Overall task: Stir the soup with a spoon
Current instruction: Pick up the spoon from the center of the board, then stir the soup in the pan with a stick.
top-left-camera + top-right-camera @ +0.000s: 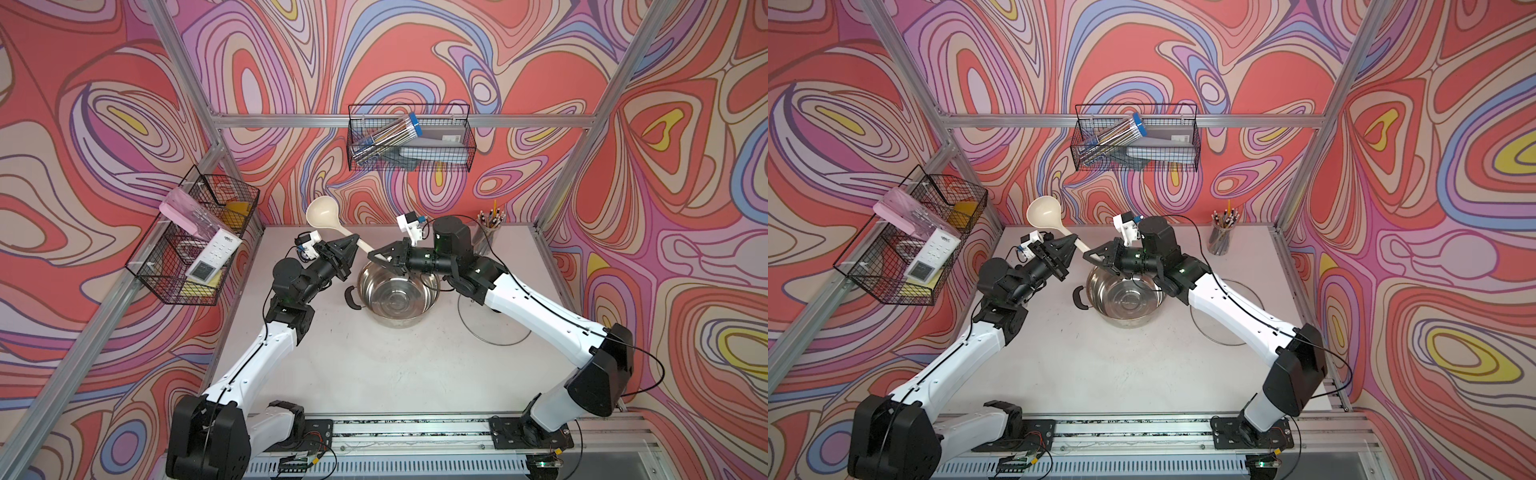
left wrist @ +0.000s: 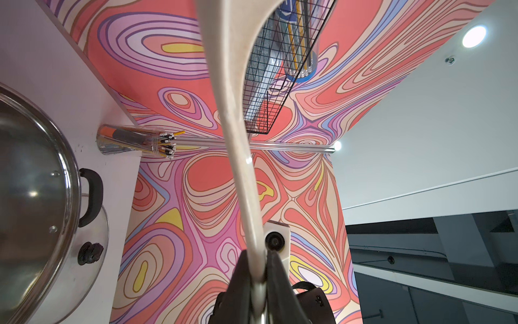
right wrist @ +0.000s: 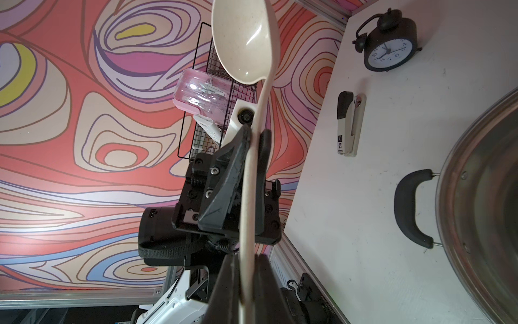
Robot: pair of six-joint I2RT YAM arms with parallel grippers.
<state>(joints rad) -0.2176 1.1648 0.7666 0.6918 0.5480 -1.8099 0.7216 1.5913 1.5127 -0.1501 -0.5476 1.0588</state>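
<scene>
the spoon (image 1: 322,212) (image 1: 1042,212) is held up in the air over the table (image 1: 374,374), just left of and beyond the steel pot (image 1: 399,322). its round bowl is at the far left and highest, and its slim handle slopes down to the right, ending over the pot's far-left rim. both arms hold the handle. the left gripper (image 1: 355,239) (image 1: 1074,239) has it about midway; in the left wrist view its jaws (image 2: 255,269) are nearly closed, one on each side of the flat handle (image 2: 238,168). the right gripper (image 1: 372,254) (image 1: 1088,254) is pinched tight on the very end of the handle, as the right wrist view (image 3: 246,261) shows, with the left gripper (image 3: 253,131) just beyond it along the same handle. the two grippers are near each other but apart. a glass lid (image 1: 498,343) lies flat on the table to the right of the pot, partly under the right arm. a cup of pencils (image 1: 490,232) stands in the far right corner.
</scene>
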